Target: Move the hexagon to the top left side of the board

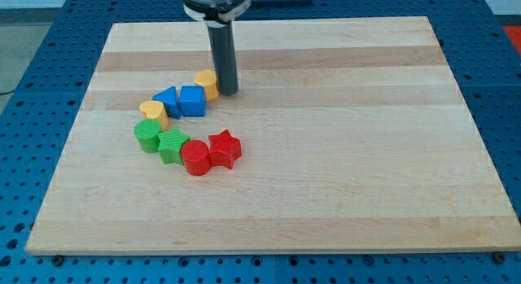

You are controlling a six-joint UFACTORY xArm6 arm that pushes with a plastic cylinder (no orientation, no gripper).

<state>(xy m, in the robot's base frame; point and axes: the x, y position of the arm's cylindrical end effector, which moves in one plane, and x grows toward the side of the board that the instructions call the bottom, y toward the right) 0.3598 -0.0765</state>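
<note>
My tip [227, 92] touching the yellow hexagon [207, 84] on its right, no jaws, board [342, 178] open toward top left.

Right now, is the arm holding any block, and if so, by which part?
Nothing is held. My tip only stands against the right side of the yellow hexagon, on the wooden board.

Pale wooden board [326, 154], smooth, matt, with lengthwise grain bands. Dark rod with a dull sheen, ending at my tip [227, 93]; probably metal or hard plastic, hard to tell. Plastic-looking blocks, faintly ribbed and satin: yellow hexagon [207, 82], blue cube [192, 99], green star [172, 144], red star [225, 149]
</note>
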